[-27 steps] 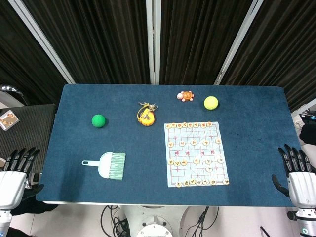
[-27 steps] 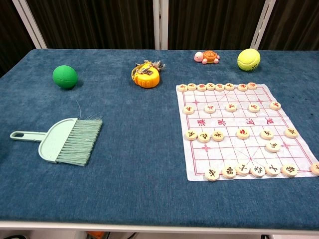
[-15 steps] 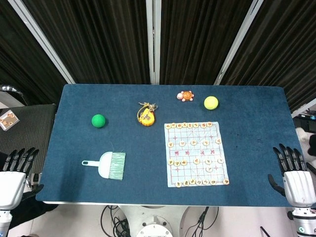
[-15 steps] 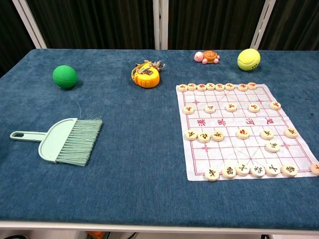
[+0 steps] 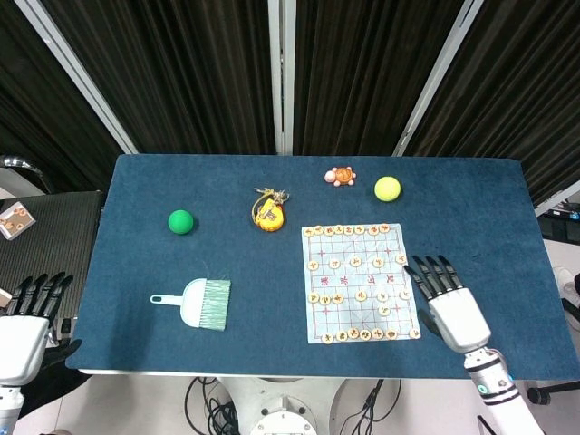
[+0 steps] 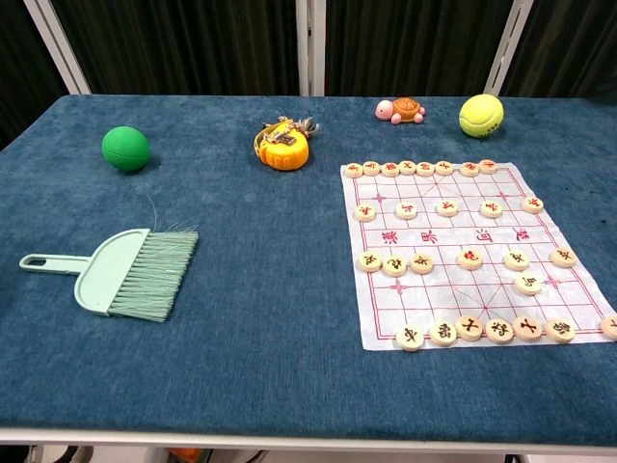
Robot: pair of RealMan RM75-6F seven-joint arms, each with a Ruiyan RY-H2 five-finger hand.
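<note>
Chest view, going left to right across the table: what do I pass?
Brush → green ball → orange toy → turtle toy → chess board with its pieces, the yellow tennis ball behind it.

Head view: left hand (image 5: 20,324) sits at the lower left, palm down, fingers (image 5: 36,292) spread and extended forward, empty. Right hand (image 5: 450,306) is palm down at lower right, fingers (image 5: 433,272) spread and straight, pointing forward and slightly left, empty; its wrist and forearm trail behind the fingers toward the lower right. Chest view shows neither hand.
</note>
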